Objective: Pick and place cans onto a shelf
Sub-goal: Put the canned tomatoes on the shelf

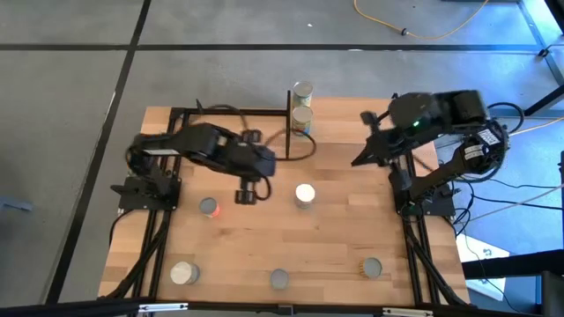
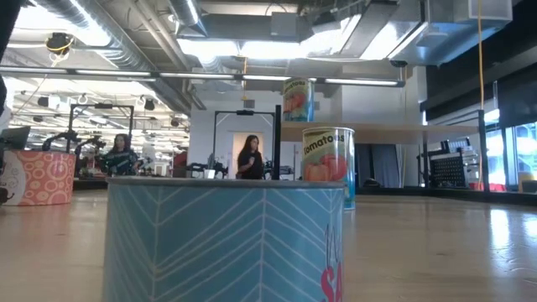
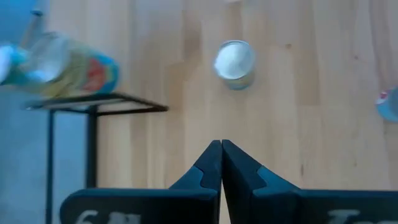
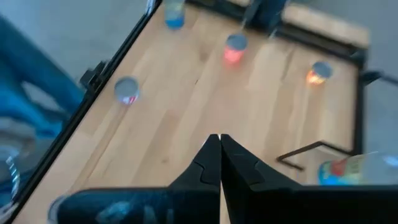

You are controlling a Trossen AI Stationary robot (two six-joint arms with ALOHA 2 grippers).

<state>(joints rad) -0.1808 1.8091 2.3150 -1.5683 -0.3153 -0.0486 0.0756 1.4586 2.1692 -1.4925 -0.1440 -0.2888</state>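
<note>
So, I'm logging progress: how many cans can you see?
7. Two at the shelf: upper can, lower can. On the table: centre can, left-centre can, front-left can, front-middle can, front-right can. An arm may hide more.

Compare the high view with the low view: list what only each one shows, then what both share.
Only the high view: the dark left gripper hovering mid-table, the dark right gripper shut at the right side, and the outer two silver-topped cans along the near table.

Only the low view: the near middle can's teal chevron pattern close up, and two people in the room behind.

Both: the light-wood shelf holding one tomato-label can, and another on the table in front of it.
</note>
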